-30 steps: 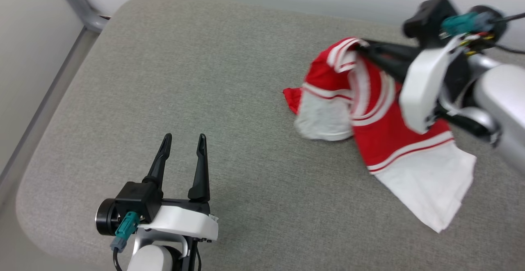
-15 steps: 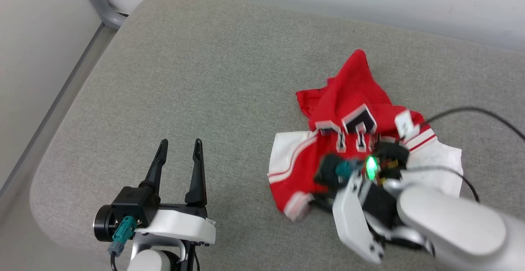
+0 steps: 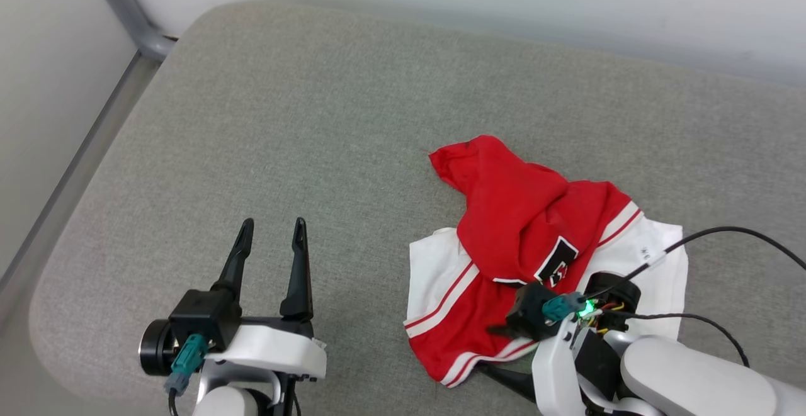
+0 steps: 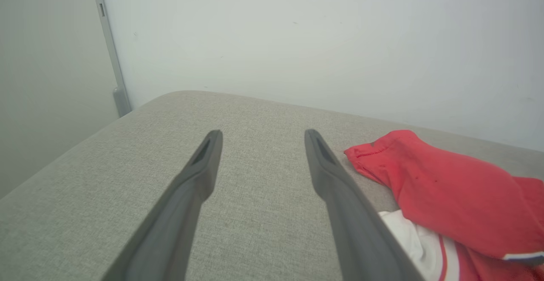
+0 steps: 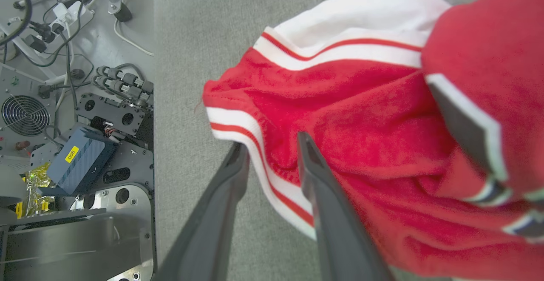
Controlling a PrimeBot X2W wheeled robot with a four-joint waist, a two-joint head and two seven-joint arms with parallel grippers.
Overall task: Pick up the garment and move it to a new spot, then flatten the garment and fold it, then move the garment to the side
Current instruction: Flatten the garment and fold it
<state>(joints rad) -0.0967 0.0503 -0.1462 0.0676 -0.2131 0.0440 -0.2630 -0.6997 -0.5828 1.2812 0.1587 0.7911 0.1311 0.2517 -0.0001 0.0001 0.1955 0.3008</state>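
The red-and-white shirt point(image 3: 516, 227) lies crumpled on the grey cushion point(image 3: 315, 120), right of centre. Right tool point(image 5: 270, 140) is partly parted, striped hem loose between its fingers. Left tool point(image 3: 271, 222), lower left, gapes wide, empty.

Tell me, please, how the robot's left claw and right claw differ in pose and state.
The left claw gapes wide; the right claw is parted more narrowly. The left claw is empty over the bare grey fabric cushion, apart from the red jersey T-shirt with white sleeves; the right claw straddles that shirt's striped hem. Both have two long dark fingers, and neither seems to pinch anything.
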